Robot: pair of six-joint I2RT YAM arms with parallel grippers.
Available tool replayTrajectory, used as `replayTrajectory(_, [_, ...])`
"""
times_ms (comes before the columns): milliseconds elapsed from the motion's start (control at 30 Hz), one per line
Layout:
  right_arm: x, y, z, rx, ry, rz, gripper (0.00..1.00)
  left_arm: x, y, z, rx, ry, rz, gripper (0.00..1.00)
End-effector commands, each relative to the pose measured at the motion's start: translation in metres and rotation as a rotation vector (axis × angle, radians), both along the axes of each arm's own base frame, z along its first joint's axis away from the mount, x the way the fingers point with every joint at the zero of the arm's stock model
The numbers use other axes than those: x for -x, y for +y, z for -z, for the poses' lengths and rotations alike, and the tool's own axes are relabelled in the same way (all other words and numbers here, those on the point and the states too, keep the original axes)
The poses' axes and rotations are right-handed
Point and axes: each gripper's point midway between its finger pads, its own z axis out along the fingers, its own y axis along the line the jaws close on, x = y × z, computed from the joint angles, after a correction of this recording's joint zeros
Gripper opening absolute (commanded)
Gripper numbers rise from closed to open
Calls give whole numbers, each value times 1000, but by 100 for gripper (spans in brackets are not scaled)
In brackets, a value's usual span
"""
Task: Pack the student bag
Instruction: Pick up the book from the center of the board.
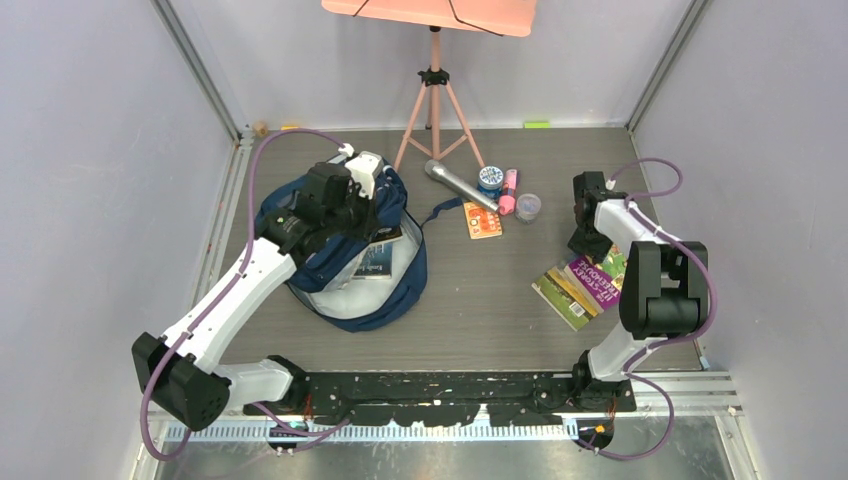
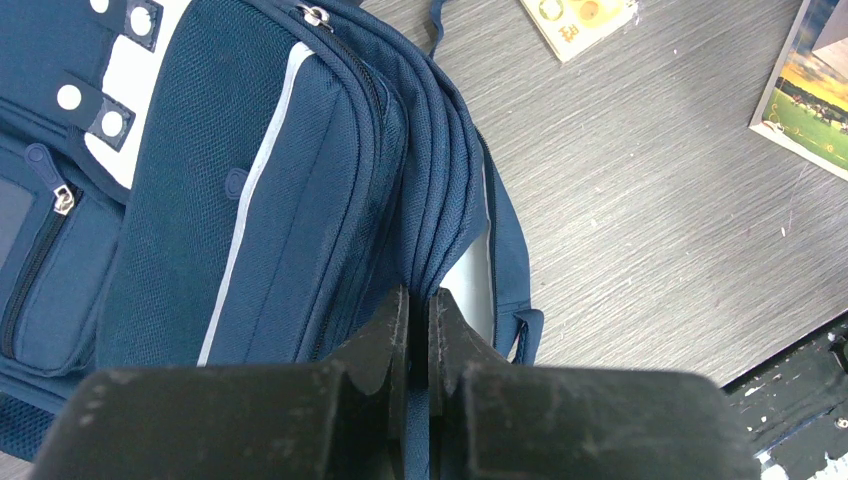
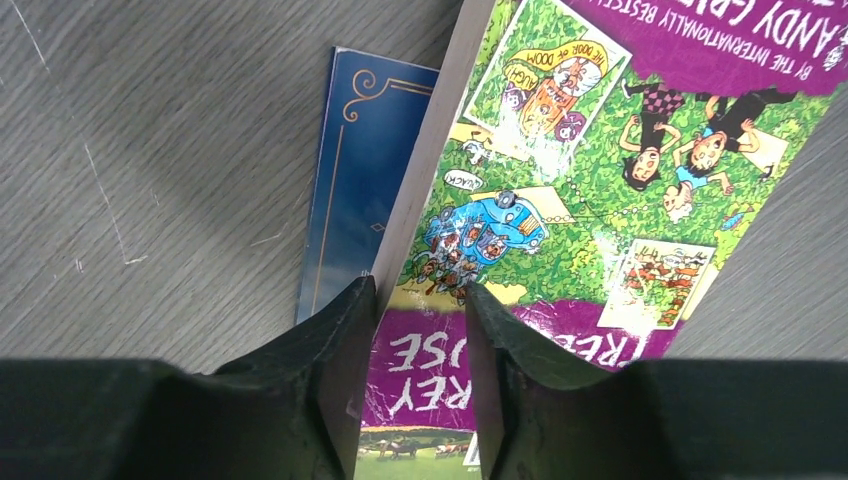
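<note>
The student bag (image 1: 395, 275), navy with thin white stripes and light grey lining, lies open at the left of the table with a dark book (image 1: 372, 262) inside. My left gripper (image 1: 366, 222) is shut on a fold of the bag's navy fabric by the opening; in the left wrist view (image 2: 420, 300) the fingers pinch the fabric edge of the bag (image 2: 280, 200). My right gripper (image 1: 588, 245) is open over a purple and green picture book (image 1: 590, 285). In the right wrist view (image 3: 418, 300) its left finger sits at the edge of that book (image 3: 620, 150).
A dark blue book (image 3: 350, 170) lies under the picture book. A microphone (image 1: 460, 185), blue-lidded jar (image 1: 490, 178), pink marker (image 1: 508, 192), small clear cup (image 1: 528, 207) and orange booklet (image 1: 482, 220) lie at the table's middle back. A pink tripod stand (image 1: 435, 90) stands behind them.
</note>
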Motion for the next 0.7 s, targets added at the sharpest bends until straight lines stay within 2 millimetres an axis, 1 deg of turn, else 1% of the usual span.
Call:
replayTrajectory(0, [6, 17, 7, -107, -3, 6, 41, -11, -8, -42, 83, -139, -1, 0])
replayTrajectory(33, [9, 23, 9, -134, -4, 1, 40, -10, -8, -43, 84, -140, 1, 0])
replayTrajectory(100, [12, 30, 14, -170, -5, -4, 32, -10, -8, -43, 87, -142, 1, 0])
replayTrajectory(167, [14, 37, 18, -191, -2, -10, 17, -11, -7, -43, 83, -144, -2, 0])
replayTrajectory(200, [16, 41, 20, -207, 1, -13, 12, -11, -7, -43, 81, -144, -5, 0])
replayTrajectory(233, [15, 44, 21, -214, -2, -19, 5, -11, -6, -42, 79, -144, -5, 0])
replayTrajectory(267, [17, 47, 22, -229, 1, -18, 3, -11, -7, -42, 79, -144, -5, 0])
replayTrajectory(367, [16, 77, 23, -238, -2, -101, 1, -11, -6, -42, 78, -143, -5, 0])
replayTrajectory(400, [16, 83, 23, -238, -5, -108, 1, -11, -6, -42, 78, -142, -5, 0])
replayTrajectory(433, [16, 95, 23, -240, -7, -135, 1, -11, -6, -42, 78, -144, -6, 0])
replayTrajectory(467, [15, 101, 22, -238, -11, -146, 1, -11, -6, -42, 75, -143, -7, 0])
replayTrajectory(500, [16, 114, 22, -242, -15, -169, 1, -12, -5, -41, 73, -144, -10, 0])
replayTrajectory(533, [14, 121, 20, -238, -24, -182, 1, -12, -5, -42, 72, -145, -11, 0])
replayTrajectory(667, [16, 163, 17, -225, -39, -272, 1, -12, -7, -40, 74, -137, -7, 0])
